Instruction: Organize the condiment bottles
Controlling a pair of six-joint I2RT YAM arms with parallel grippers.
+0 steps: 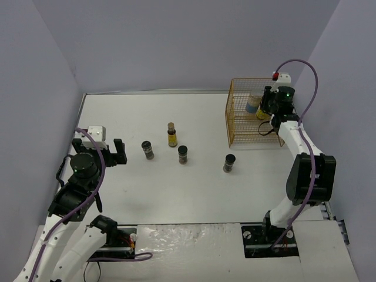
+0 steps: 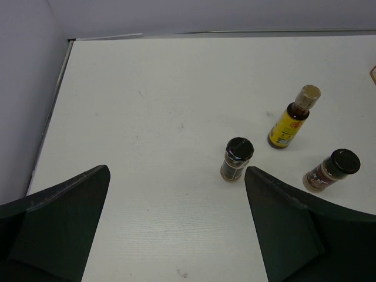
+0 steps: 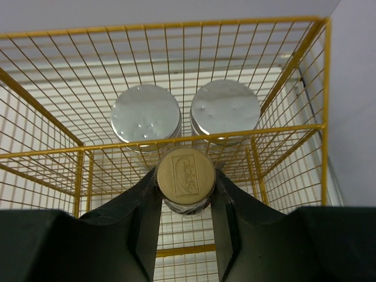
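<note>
My right gripper (image 3: 185,176) is shut on a slim yellow-labelled bottle (image 3: 185,174) with a tan cap and holds it inside the yellow wire rack (image 1: 241,114), in front of two white jars with grey lids (image 3: 145,117) (image 3: 225,111). In the top view the gripper (image 1: 270,108) is at the rack's right side. A second yellow-labelled bottle (image 1: 171,135) stands mid-table, with three dark black-lidded jars (image 1: 147,150) (image 1: 183,154) (image 1: 229,163) near it. My left gripper (image 1: 108,154) is open and empty, left of them; its view shows the bottle (image 2: 291,120) and two jars (image 2: 236,159) (image 2: 329,170).
The rack stands at the table's back right corner near the right wall. Grey walls enclose the white table (image 1: 141,188) on the left, back and right. The arm bases sit at the near edge.
</note>
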